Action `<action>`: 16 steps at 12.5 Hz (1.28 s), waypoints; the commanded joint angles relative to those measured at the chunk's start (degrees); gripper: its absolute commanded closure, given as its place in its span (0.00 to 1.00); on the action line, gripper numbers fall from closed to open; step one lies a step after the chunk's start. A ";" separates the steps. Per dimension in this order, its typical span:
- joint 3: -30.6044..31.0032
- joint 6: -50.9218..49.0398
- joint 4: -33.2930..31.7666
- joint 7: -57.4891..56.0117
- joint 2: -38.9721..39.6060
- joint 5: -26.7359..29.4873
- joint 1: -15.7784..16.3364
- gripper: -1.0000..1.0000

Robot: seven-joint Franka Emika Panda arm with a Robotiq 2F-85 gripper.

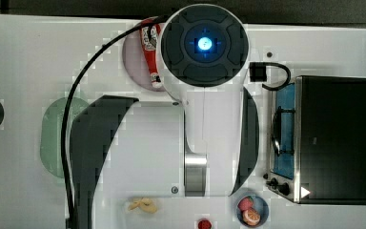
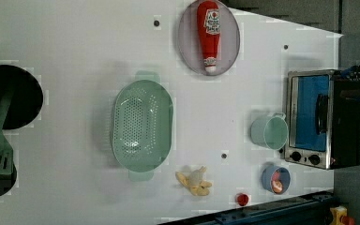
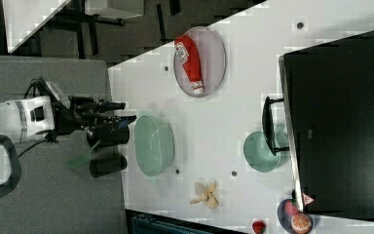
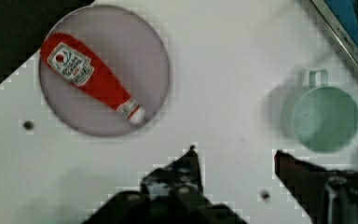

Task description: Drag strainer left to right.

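One strainer, one mug, one ketchup bottle.
Your gripper is hanging open over the table, gripping nothing.

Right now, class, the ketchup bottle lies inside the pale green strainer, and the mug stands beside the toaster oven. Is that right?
Not quite. The ketchup bottle lies on the round grey plate, not in the strainer, which is empty. The left view shows it. The mug does stand beside the toaster oven.

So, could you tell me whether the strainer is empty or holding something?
Empty: the left view shows the strainer upright on the table, its perforated bottom bare.
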 commanded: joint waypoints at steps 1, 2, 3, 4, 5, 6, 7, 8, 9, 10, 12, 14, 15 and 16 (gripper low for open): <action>-3.13 -10.97 -11.13 6.92 -23.11 -1.06 -0.79 0.21; -3.22 -10.90 -11.12 6.92 -23.11 -1.06 -0.80 0.10; -3.17 -10.90 -11.18 6.92 -23.09 -1.04 -0.77 0.00; -2.80 -10.81 -11.23 6.92 -23.00 -0.88 -0.55 0.00; -1.92 -10.67 -11.49 6.93 -22.70 -0.48 -0.06 0.00; -0.48 -10.19 -11.78 7.34 -21.96 0.16 0.51 0.00; 1.49 -9.16 -12.01 8.60 -20.83 0.94 1.03 0.00; 3.98 -7.75 -12.27 10.56 -19.46 1.54 1.44 0.00; 6.80 -5.93 -12.52 13.97 -17.85 1.64 1.70 0.00; 9.86 -4.14 -12.75 18.63 -16.02 1.64 1.79 0.00; 16.29 -0.24 -13.45 31.29 -11.77 1.64 1.90 0.00; 22.60 4.68 -14.44 44.18 -6.62 1.62 2.00 0.00; 25.41 7.48 -14.90 50.18 -3.70 1.59 2.03 0.00; 27.78 10.78 -15.28 55.95 -0.56 1.57 2.07 0.00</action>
